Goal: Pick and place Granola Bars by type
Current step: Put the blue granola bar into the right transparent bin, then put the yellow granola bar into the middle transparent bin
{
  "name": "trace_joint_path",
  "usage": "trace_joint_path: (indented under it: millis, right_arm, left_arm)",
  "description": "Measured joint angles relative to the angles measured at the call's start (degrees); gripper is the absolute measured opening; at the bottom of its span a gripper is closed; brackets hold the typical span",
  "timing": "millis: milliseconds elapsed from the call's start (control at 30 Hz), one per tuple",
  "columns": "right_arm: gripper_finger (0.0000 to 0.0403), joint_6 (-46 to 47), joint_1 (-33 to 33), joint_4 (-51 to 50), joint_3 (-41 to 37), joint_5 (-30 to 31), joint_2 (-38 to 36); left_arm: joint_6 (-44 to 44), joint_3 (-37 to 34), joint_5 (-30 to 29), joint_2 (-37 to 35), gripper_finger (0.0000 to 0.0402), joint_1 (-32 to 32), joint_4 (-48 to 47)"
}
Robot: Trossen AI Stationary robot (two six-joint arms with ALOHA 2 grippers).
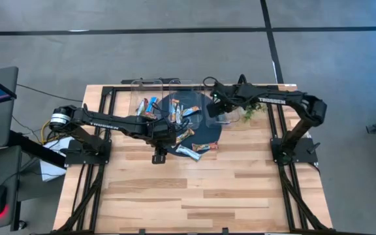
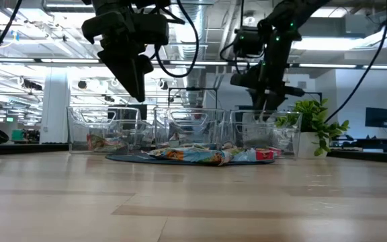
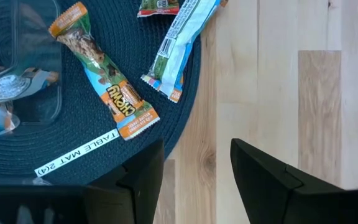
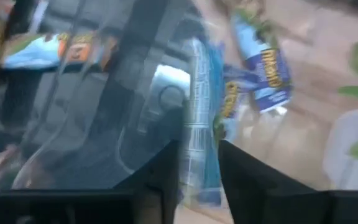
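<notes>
The left gripper (image 1: 158, 156) hangs open and empty off the mat's (image 3: 73, 134) near edge. Descending here, it would meet bare table (image 1: 227, 196), missing the orange bar (image 3: 101, 81) and white bar (image 3: 179, 46) near that edge. The right gripper (image 4: 199, 180), clamped on a blue bar (image 4: 199, 124), hovers above the right bin (image 2: 269, 134) at the far edge. Releasing off-centre could hit the rim or plant (image 1: 252, 111).

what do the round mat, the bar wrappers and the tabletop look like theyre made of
The round mat looks like dark woven fabric or vinyl, given its ribbed texture. The granola bar wrappers look like glossy printed plastic film, crimped at the ends. The tabletop looks like pale butcher-block wood: jointed planks with visible grain.
</notes>
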Motion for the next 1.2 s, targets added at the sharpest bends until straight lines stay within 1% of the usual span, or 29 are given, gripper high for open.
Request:
trace_joint_path:
  millis: [133,233,367,433,600,667,767,833,1000,1200]
  right_arm:
    - [0.0156,-2.0,0.7,0.3,0.0,0.4,-0.6]
    - [0.0185,-4.9,1.7,2.1,0.0,2.6,-3.3]
    - [0.0208,-9.0,5.2,4.9,0.0,7.9,-8.2]
    - [0.0212,-12.4,7.4,6.6,0.0,9.6,-11.1]
    - [0.0212,-19.8,14.3,6.6,0.0,12.7,-17.8]
    - [0.0209,-22.6,17.6,6.0,0.0,12.8,-20.2]
    - [0.0203,-24.3,22.7,4.4,0.0,14.3,-23.3]
    - [0.0198,-24.2,26.3,3.1,0.0,16.3,-25.3]
    - [0.0184,-21.0,35.8,0.6,0.0,22.6,-29.7]
    - [0.0166,-14.0,45.8,-4.5,0.1,30.1,-33.5]
  left_arm:
    - [-0.7,0.0,0.0,0.0,0.018,0.0,0.0]
    - [-1.0,0.0,0.0,0.0,0.018,0.0,0.2]
    - [-1.0,0.0,-0.4,0.0,0.018,0.0,1.4]
    - [-1.1,0.0,-2.4,0.1,0.018,0.0,3.5]
    - [-1.1,0.0,-7.4,0.3,0.018,0.0,8.3]
    - [0.0,0.0,-7.1,0.3,0.018,0.1,10.6]
    - [3.4,0.0,-4.7,0.4,0.018,0.0,14.5]
    - [5.2,0.0,-2.8,1.7,0.018,0.0,18.7]
    - [7.2,0.1,1.6,6.3,0.018,0.0,24.9]
    - [9.5,0.0,1.7,12.5,0.018,0.0,26.3]
